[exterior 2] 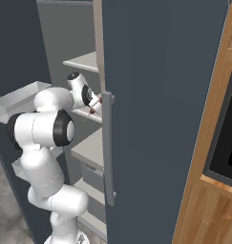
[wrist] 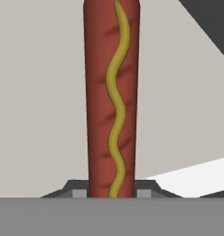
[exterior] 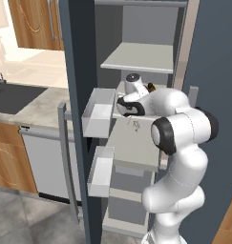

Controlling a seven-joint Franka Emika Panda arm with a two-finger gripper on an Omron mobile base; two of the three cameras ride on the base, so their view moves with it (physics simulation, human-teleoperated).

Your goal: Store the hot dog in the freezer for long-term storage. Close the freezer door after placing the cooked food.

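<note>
Nearest to me, my jaws [wrist: 112,191] pinch the hot dog [wrist: 112,97] at its lower end; my two dark fingertips [wrist: 76,190] sit flush against either side of it. The sausage runs straight away from my hand, reddish-brown with a wavy yellow line of mustard down its length. It hangs over pale grey shelf surface, and I cannot tell whether it is touching that surface or just above it.

From the base cameras, my hand reaches into the open freezer [exterior: 136,57], at the level of the middle shelf [exterior: 131,145], with an upper shelf [exterior: 141,57] higher and farther back. A thin reddish rod shows just past my wrist in the right base view, which I take to be the hot dog.

To my left the freezer door [exterior: 81,119] stands swung wide, its pale bins [exterior: 99,112] facing the compartment and its long grey handle [exterior: 65,157] on the outer side. Beyond it lies the kitchen counter [exterior: 31,102] with wooden cabinets.

So I judge the carrying done and the placing in progress. Left to do: release the hot dog on the shelf, draw my arm out, and shut the door, which is still fully open.
</note>
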